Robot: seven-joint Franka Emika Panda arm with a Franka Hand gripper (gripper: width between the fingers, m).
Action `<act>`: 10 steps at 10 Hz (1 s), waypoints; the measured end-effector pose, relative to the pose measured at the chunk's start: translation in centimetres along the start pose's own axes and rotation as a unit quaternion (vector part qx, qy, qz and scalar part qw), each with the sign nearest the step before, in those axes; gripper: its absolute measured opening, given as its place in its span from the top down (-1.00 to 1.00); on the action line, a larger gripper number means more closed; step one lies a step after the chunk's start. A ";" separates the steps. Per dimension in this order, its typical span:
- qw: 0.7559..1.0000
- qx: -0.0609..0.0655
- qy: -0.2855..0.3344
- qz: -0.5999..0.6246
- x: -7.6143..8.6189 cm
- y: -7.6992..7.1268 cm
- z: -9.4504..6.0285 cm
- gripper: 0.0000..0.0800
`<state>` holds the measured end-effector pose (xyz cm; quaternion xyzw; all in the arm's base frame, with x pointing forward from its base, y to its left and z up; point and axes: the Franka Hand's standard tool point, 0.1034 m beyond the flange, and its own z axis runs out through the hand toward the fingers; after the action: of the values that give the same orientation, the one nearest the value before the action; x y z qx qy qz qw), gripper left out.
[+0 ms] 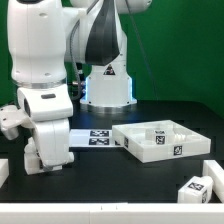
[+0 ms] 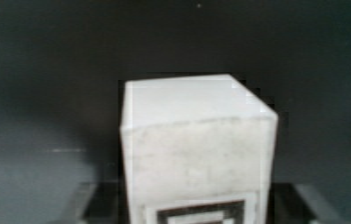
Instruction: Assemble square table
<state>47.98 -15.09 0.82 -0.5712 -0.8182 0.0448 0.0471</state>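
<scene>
A chunky white table leg [image 2: 193, 140] with a black-and-white tag at its near end stands between my gripper [image 2: 198, 208] fingers. A thin dark gap shows on each side between the leg and the dark fingers [image 2: 97, 202], so the jaws are open around it. In the exterior view the gripper [image 1: 42, 160] hangs low over the black table on that view's left, and the hand hides the leg there. The white square tabletop [image 1: 140, 146] lies at centre right. A tagged white leg [image 1: 159, 132] rests on it. Another leg [image 1: 195, 187] lies near the front right.
The marker board [image 1: 98, 138] lies flat between my gripper and the tabletop. White L-shaped pieces sit at the exterior view's right edge [image 1: 214, 170] and left edge [image 1: 3, 172]. The arm's base [image 1: 107, 85] stands behind, before a green backdrop.
</scene>
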 end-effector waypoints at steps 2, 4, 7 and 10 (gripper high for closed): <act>1.000 0.000 0.000 0.002 0.0 0.0 0.0 -0.32; 0.999 -0.008 -0.014 0.037 1.9 1.7 -3.7 -0.61; 0.997 -0.033 -0.029 0.059 4.9 7.2 -7.8 -0.62; 0.997 -0.030 -0.027 0.063 4.7 6.8 -7.5 -0.62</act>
<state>53.68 -8.20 7.56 -0.6210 -0.7828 0.0388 0.0049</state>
